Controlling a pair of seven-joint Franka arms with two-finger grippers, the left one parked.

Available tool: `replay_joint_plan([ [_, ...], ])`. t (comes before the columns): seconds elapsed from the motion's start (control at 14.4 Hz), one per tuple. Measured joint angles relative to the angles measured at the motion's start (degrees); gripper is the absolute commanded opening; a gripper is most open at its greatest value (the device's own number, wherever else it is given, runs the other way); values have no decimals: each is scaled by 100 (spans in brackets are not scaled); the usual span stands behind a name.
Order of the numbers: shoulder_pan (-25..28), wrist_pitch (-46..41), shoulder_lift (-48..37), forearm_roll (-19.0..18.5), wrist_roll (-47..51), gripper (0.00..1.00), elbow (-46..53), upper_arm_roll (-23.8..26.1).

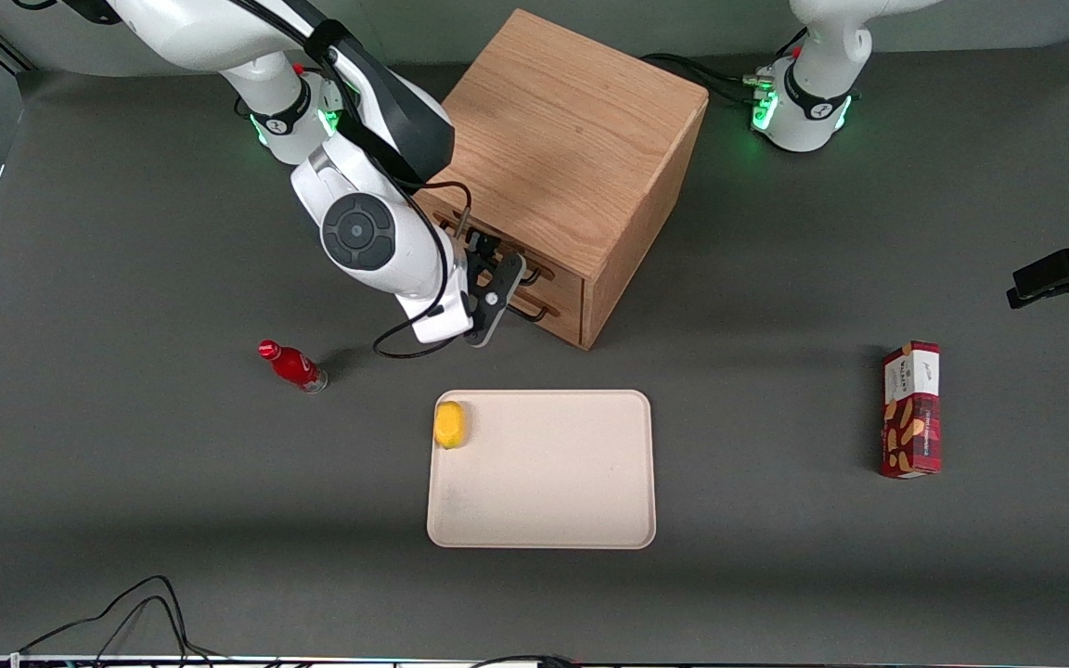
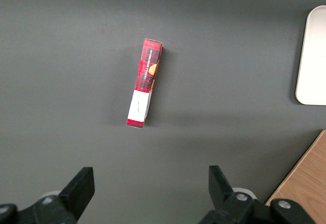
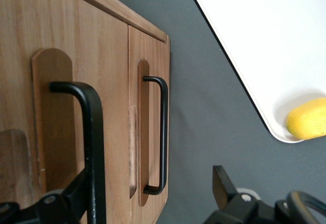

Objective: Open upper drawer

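End effector (image 3: pixel 147 198): fingers apart, set about the upper drawer (image 3: pixel 76 107) handle (image 3: pixel 91 147), not clamped.
Risk: handle missed on closing; lower drawer (image 3: pixel 150 122) could be pulled instead.

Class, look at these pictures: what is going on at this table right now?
The working arm has its gripper at the front of the wooden cabinet, open around the black handle of the upper drawer. Both drawers look shut; the lower drawer is untouched. Nearer the front camera lies a tray with a lemon in one corner. A red bottle and a red box stand apart on the table.
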Motion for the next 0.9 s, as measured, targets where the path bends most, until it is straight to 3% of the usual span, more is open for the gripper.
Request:
replay_joint_plan([
  [0.9,-164,136,81,-105,-426,100,49,-94],
])
